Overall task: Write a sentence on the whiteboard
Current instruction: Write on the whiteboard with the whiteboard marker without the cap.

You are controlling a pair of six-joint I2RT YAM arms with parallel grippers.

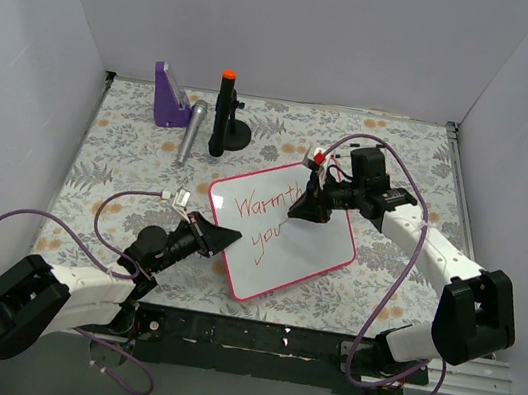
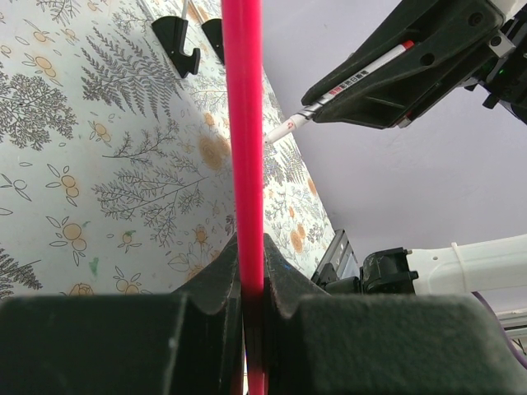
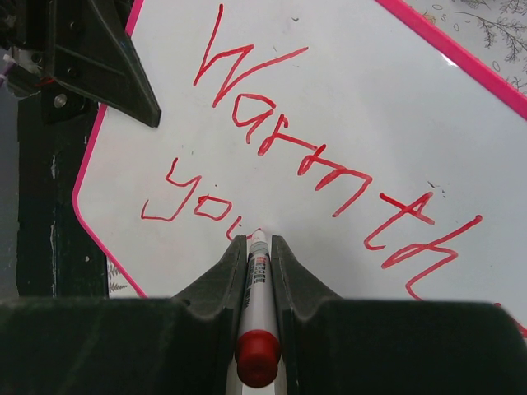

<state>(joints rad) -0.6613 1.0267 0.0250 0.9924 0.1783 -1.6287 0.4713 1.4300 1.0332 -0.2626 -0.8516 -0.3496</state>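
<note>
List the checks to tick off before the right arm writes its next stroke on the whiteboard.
1. Left gripper shut on the pink frame of the whiteboard: ok.
2. Right gripper shut on the marker: ok.
3. Marker tip sits just after "you" on the second line: ok.
4. Tip actually touching the board: cannot tell.
5. Blank board beyond "you" for more words: ok.
6. The sentence finished: not ok, it stops at "you".

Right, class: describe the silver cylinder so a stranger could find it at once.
Start at the far left corner of the floral table, beyond the whiteboard. Between the purple block and the black stand lies the silver cylinder, the only one lying flat.
</note>
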